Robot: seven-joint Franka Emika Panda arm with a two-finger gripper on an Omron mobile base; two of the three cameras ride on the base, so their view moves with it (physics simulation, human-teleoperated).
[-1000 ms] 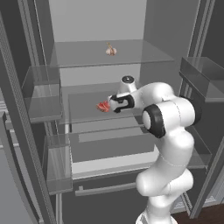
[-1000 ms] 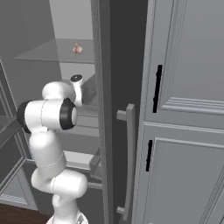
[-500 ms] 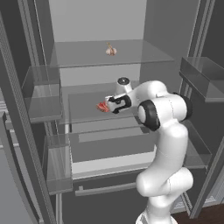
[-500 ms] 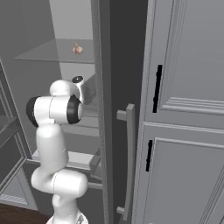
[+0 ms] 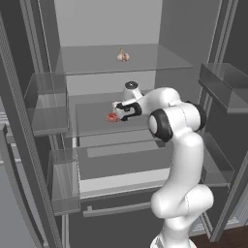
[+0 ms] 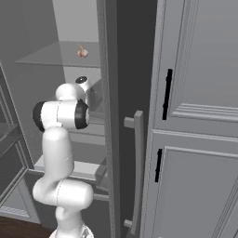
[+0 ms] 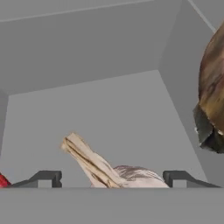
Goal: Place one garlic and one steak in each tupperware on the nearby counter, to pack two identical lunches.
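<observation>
Standing behind the robot, I see its white arm rise from the floor and bend forward into an open grey fridge. The end effector (image 5: 117,109) hovers low over the middle glass shelf (image 5: 92,127), just beside a small red steak (image 5: 112,117) lying on that shelf.

From the camera on the hand, the two dark fingertips (image 7: 44,178) stand well apart, spread wide, with a garlic (image 7: 111,171) bulb lying between them. Its pale, papery body sits low in that view and its dry tan stalk points up and to the left. I cannot tell whether the fingers touch it. A sliver of red shows at the far left edge beside the left fingertip. At the right edge, a blurred brown rounded thing (image 7: 213,100) sits close to the lens; I cannot tell what it is.

Farther back and higher, a second garlic bulb (image 5: 123,56) rests on the upper glass shelf (image 5: 155,58), well apart from the end effector.

From the right side, the fridge door edge with its long grey handle (image 6: 137,167) stands beside tall grey panelled cabinets (image 6: 200,116) with black bar handles.
</observation>
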